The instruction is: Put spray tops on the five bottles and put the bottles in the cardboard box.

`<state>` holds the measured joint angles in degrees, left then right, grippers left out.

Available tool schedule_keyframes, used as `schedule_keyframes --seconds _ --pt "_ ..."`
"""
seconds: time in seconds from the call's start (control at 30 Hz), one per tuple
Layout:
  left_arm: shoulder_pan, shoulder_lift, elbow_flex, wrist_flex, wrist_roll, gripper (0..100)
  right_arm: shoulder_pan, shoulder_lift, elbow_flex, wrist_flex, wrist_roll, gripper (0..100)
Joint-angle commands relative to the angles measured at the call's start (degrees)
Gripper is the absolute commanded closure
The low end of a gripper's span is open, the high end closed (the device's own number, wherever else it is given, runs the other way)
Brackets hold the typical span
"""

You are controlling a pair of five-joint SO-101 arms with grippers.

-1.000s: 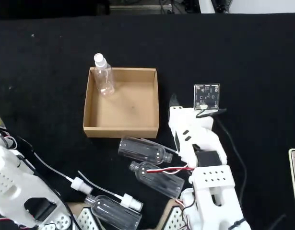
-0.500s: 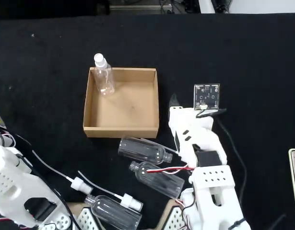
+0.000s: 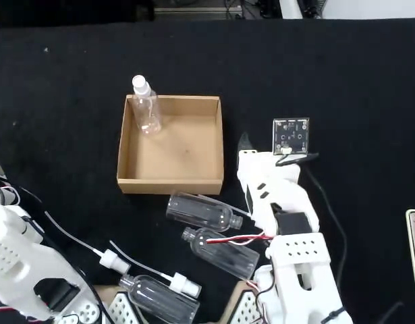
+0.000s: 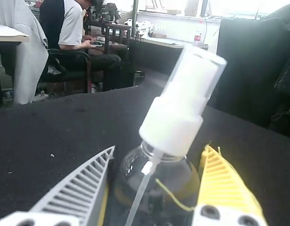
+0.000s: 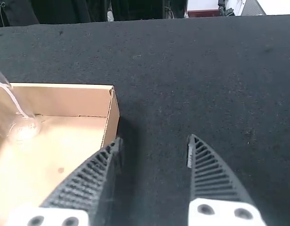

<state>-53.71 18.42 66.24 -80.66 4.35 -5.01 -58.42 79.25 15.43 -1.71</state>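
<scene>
Left gripper [image 4: 160, 149]: clamped on spray-topped bottle [image 4: 175, 117]. Right gripper [image 5: 154, 140]: partly open, holding nothing, just beside cardboard box [image 3: 170, 183]. Second topped bottle [image 3: 146, 108]: upright in a box corner. Further bottles [image 3: 200, 211]: lying on black table [image 3: 342, 81].

No text, label or number can be read here. Marks are seen on the small square board [image 3: 291, 136] at three o'clock of the cardboard box [image 3: 170, 183], too small to be made out.

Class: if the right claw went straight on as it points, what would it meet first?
Probably only the black table cloth; the right claw would pass just beside the brown cardboard box.
</scene>
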Motion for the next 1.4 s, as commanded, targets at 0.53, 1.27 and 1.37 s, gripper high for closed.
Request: schedule_keyframes --seconds 0.53,1.27,1.37 --pt "0.5 -3.0 -1.7 0.4 -0.4 75 0.8 -1.0 -0.5 -1.6 0.4 80.1" --pt "0.8 -2.9 -1.0 0.5 -4.3 75 1.0 -1.0 -0.5 -1.6 0.4 80.1" --pt "0.8 -2.9 -0.7 0.5 -4.3 75 1.0 -1.0 -0.5 -1.6 0.4 80.1"
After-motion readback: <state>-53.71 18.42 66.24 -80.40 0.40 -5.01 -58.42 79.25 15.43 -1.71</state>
